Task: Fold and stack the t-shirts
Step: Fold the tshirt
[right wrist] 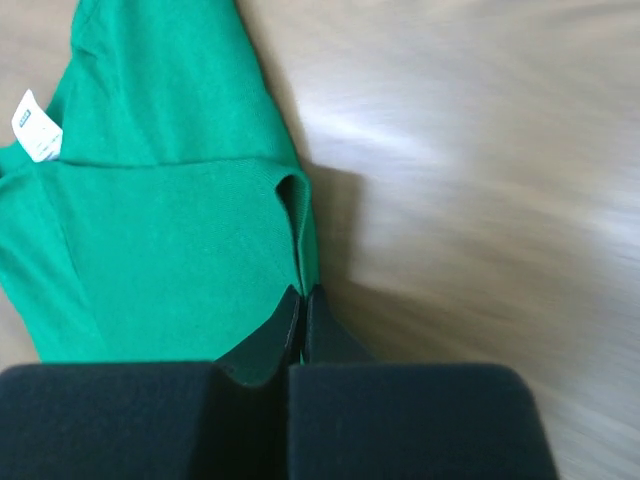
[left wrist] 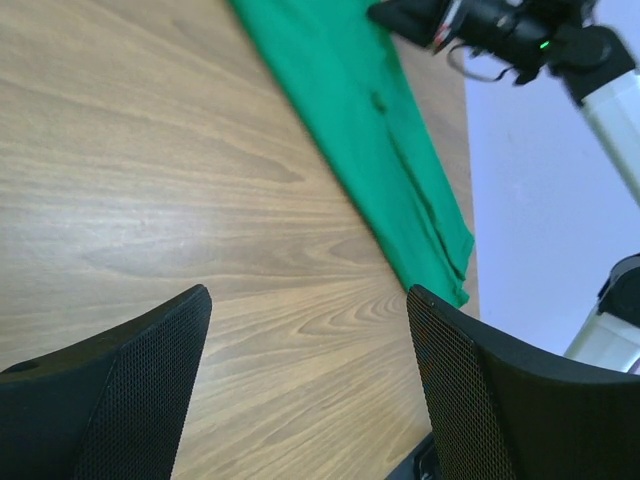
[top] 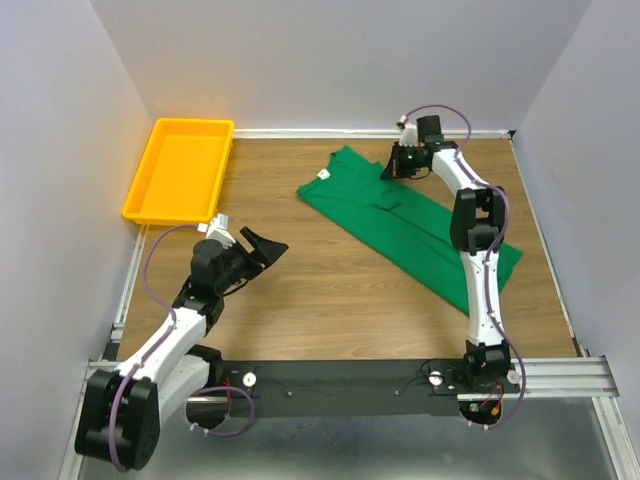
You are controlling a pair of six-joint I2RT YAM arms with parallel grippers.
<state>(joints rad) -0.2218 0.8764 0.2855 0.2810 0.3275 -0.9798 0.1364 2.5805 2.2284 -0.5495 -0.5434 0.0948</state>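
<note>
One emerald-green t-shirt [top: 405, 225] lies as a long diagonal strip on the wooden table, from the back centre to the right arm. Its white neck label [top: 323, 175] shows at the far left end. My right gripper [top: 397, 166] is at the shirt's far edge, shut on a fold of the green cloth [right wrist: 297, 240]; the label also shows in the right wrist view [right wrist: 35, 127]. My left gripper [top: 262, 246] is open and empty, over bare wood well left of the shirt. The shirt [left wrist: 370, 130] appears far off in the left wrist view.
A yellow plastic tray [top: 150, 205] stands at the back left corner, empty. Grey walls close in the table on the left, back and right. A metal rail [top: 350, 375] with the arm bases runs along the near edge.
</note>
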